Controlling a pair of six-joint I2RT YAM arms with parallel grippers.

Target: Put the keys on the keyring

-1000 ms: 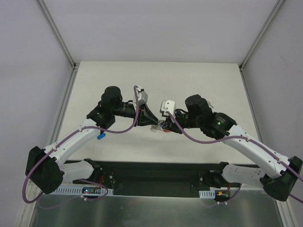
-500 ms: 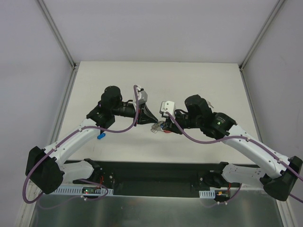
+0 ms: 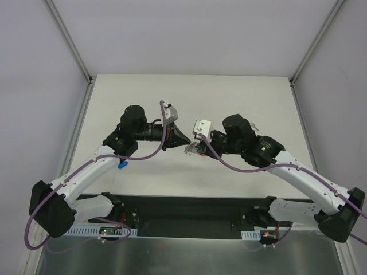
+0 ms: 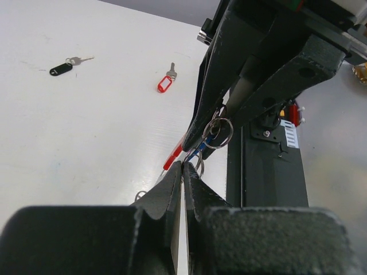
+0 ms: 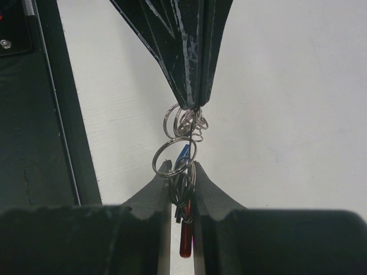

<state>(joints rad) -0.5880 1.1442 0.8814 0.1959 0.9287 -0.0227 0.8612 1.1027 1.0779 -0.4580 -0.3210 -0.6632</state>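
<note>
L gripper (image 5: 192, 105) & R gripper (image 5: 182, 167) are tip-to-tip mid-table, both clamped on keyring (image 5: 184, 243). L has the chain rings, R the big ring w/ blue key (image 5: 183, 153). We judge the long axis runs straight between tips, both arms equally near.

the keyring (image 5: 183, 123) hangs between left gripper (image 4: 182, 167) and right gripper (image 5: 180, 170); keys (image 4: 69, 64) lie on the table (image 4: 86, 126), probably behind them.

The keyring (image 5: 184, 243) pairs a glossy red plastic band with polished metal rings (image 5: 184, 121). The jaws look matt black plastic, grainy and scuffed pale. The tabletop (image 4: 86, 126) is smooth matt white.
</note>
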